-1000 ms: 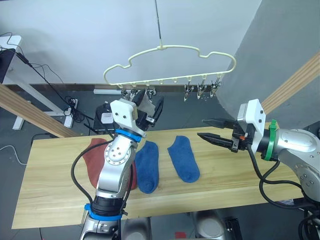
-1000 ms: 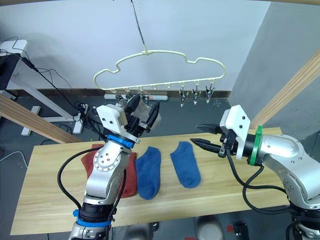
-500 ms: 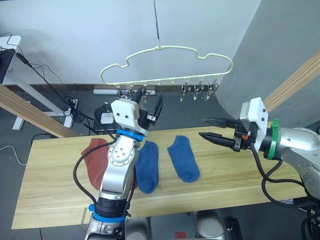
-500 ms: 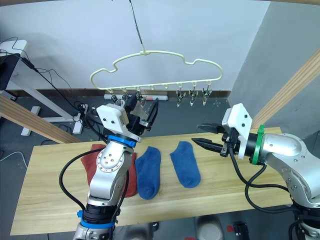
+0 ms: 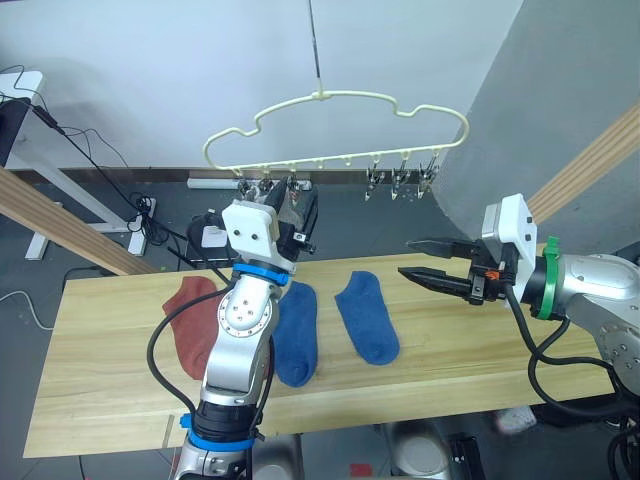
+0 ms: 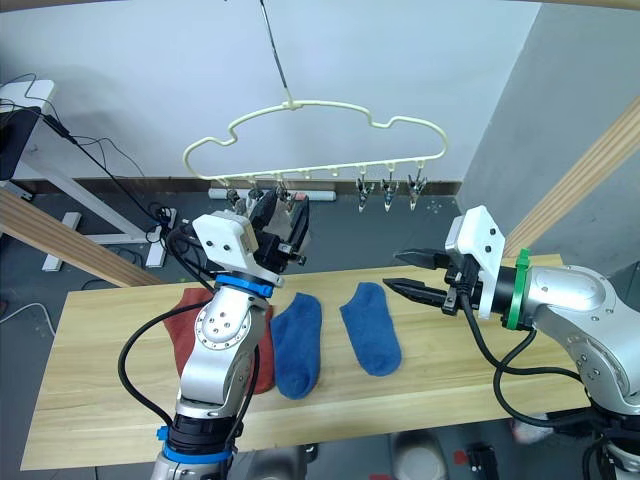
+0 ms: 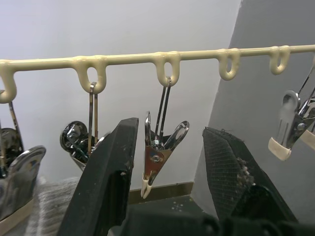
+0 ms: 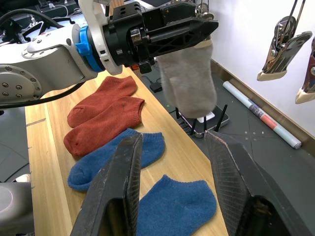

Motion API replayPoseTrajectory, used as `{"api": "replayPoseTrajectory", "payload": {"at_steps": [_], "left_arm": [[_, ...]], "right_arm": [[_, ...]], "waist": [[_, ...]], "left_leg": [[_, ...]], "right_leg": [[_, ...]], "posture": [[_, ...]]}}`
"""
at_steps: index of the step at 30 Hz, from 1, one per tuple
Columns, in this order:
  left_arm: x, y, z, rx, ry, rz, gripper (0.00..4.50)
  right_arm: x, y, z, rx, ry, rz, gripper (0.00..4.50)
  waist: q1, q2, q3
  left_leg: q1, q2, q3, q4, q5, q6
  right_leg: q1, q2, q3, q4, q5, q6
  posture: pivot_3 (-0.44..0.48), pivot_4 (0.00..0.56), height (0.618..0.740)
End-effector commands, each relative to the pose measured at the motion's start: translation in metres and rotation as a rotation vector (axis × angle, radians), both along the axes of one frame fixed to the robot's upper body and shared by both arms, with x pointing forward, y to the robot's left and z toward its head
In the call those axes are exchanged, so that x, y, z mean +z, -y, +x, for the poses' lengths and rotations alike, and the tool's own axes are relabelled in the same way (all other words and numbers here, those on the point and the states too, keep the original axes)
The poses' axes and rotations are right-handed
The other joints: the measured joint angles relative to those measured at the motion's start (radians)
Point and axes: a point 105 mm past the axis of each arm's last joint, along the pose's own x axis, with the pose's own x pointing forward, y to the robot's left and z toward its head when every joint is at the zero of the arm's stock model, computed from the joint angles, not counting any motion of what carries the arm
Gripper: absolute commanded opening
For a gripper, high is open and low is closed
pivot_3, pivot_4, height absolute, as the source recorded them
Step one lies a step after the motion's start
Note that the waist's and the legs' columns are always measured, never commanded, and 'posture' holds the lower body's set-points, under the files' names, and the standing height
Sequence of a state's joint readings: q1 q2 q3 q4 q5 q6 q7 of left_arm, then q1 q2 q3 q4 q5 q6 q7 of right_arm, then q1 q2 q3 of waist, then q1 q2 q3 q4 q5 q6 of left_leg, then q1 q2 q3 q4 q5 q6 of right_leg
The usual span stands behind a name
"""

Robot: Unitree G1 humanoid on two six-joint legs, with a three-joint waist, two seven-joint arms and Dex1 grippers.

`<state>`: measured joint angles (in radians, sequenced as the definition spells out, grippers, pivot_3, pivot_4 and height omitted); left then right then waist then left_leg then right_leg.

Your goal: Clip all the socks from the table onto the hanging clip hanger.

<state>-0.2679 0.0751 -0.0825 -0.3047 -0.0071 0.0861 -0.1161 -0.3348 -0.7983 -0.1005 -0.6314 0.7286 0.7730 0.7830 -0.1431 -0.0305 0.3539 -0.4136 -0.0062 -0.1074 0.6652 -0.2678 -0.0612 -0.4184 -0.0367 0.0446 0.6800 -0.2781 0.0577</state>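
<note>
The pale-yellow plank desk (image 5: 430,370) carries two rust-red socks (image 8: 106,110) at nine o'clock and two blue knit socks (image 5: 365,317) centrally. Above hangs the cream wavy clip hanger (image 5: 340,125). The left end effector (image 7: 170,162) straddles one metal clip (image 7: 155,157), fingers parted, beside a hanging light grey sock (image 8: 189,81). The right end effector (image 5: 412,258) hovers open at three o'clock.

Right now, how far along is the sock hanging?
Done: one grey sock appears clipped on the clip hanger. In hand: nothing; left gripper open around an empty clip, right gripper open. Left: two rust-red socks and two blue socks on the table.
</note>
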Motion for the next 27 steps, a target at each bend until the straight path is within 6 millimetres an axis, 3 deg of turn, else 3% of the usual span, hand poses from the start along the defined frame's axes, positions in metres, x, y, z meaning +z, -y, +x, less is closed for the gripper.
{"api": "replayPoseTrajectory", "payload": {"at_steps": [1, 17, 20, 24, 27], "left_arm": [[0.012, 0.0019, -0.0061, 0.003, 0.049, -0.001, 2.29], [0.0168, -0.0003, -0.0047, 0.018, 0.076, 0.028, 2.29], [0.0176, -0.001, -0.0036, 0.022, 0.082, 0.03, 1.76], [0.0175, -0.0007, -0.0027, 0.018, 0.085, 0.036, 0.68], [0.0173, -0.0009, -0.0029, 0.017, 0.088, 0.036, 0.22]], "right_arm": [[0.0094, 0.0019, -0.0035, 0.005, 0.039, 0.01, 2.09], [0.0085, 0.0018, -0.0021, 0.009, 0.024, 0.021, 2.09], [0.0084, 0.0015, -0.0026, 0.01, 0.023, 0.022, 2.09], [0.008, 0.0015, -0.0031, 0.01, 0.02, 0.021, 2.09], [0.008, 0.0014, -0.0028, 0.009, 0.02, 0.022, 2.09]], "waist": [[0.0, 0.0, 0.0], [0.0, 0.0, 0.0], [0.0, 0.0, 0.0], [0.0, 0.0, 0.0], [0.0, 0.0, 0.0]], "left_leg": [[0.0, 0.0, 0.0, 0.0, 0.0, 0.0], [0.0, 0.0, 0.0, 0.001, 0.0, 0.0], [0.0, 0.0, 0.0, 0.001, 0.0, 0.0], [0.0, 0.0, 0.0, 0.001, 0.0, 0.0], [0.0, 0.0, 0.0, 0.001, 0.0, 0.0]], "right_leg": [[0.0, 0.0, 0.0, 0.0, 0.0, 0.0], [0.0, 0.0, 0.0, 0.001, 0.0, 0.0], [0.0, 0.0, 0.0, 0.001, 0.0, 0.0], [0.0, 0.0, 0.0, 0.001, 0.0, 0.0], [0.0, 0.0, 0.0, 0.001, 0.0, 0.0]], "posture": [[-0.332, 0.339, 0.74], [-0.325, 0.337, 0.74], [-0.327, 0.338, 0.74], [-0.328, 0.338, 0.74], [-0.327, 0.337, 0.74]]}}
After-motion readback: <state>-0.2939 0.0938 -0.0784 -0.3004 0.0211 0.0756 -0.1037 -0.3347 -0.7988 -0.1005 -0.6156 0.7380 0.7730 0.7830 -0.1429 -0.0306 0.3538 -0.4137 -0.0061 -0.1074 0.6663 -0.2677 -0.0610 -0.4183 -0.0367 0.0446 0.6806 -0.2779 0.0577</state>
